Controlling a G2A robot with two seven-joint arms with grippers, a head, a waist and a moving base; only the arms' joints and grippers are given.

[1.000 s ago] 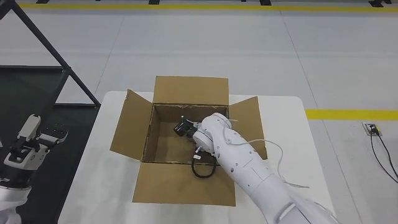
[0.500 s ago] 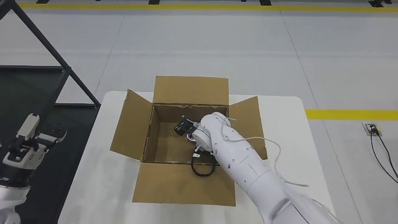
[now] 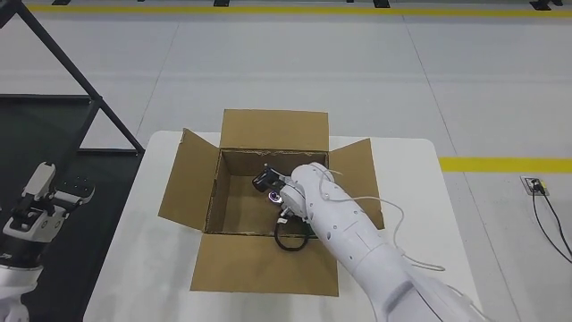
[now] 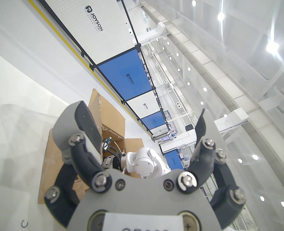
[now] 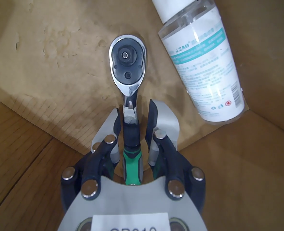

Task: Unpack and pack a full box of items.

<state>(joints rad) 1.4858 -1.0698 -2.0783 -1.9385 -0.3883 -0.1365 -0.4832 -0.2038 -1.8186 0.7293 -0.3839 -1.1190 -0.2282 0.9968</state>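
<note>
Progress on the job looks partial. The cardboard box (image 3: pixel 273 130) sits open on the white tabletop (image 3: pixel 143 259) with all 4 flaps folded out. At least 2 items lie on its floor near a corner: a ratchet wrench (image 5: pixel 127 61) and, just beside it, a clear bottle (image 5: pixel 199 61) with a white cap. I cannot tell whether this is the unloading half or the reloading half; either way, both pieces are inside the box at this point.

The right pincer (image 5: pixel 135 104) is down inside the box, narrowly spread. It straddles the wrench where the chrome shank meets the black-and-green grip. Both fingers stand just off it with a thin gap. I judge this a loose bracket, not a firm pinch. The bottle is close by but untouched.

The left pincer (image 4: pixel 143 110) hangs beyond the tabletop's edge, well apart from the box, spread wide and holding nothing.
</note>
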